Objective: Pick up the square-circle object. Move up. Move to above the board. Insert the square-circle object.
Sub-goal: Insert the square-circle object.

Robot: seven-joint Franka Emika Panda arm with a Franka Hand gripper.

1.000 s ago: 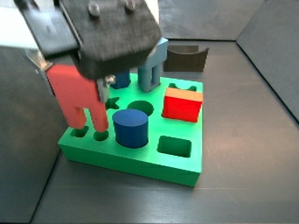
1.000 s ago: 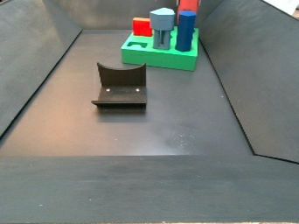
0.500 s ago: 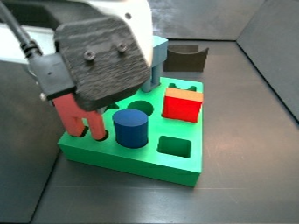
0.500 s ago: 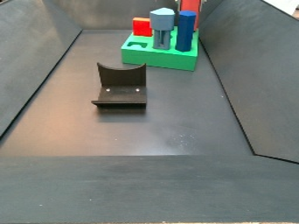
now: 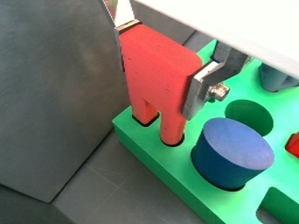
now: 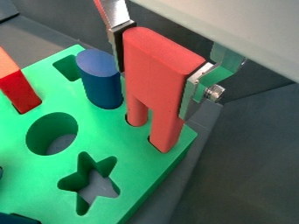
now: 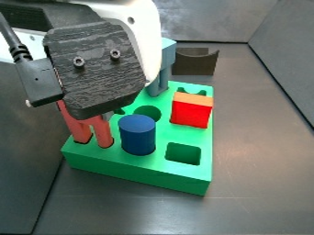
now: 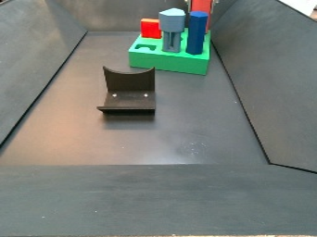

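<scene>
The gripper point(image 5: 160, 61) is seen low over one corner of the green board point(image 5: 163, 162), and its silver fingers point(image 5: 205, 80) are closed on the tall red peg point(image 5: 156, 72). The peg's two legs are set down into holes at the board's edge, as shown in both wrist views. A dark blue round peg point(image 6: 100, 76) is stood just beside it. A bright red cube point(image 7: 192, 110) is placed on the board too. The dark fixture point(image 8: 128, 90) is left on the floor, well apart from the board.
</scene>
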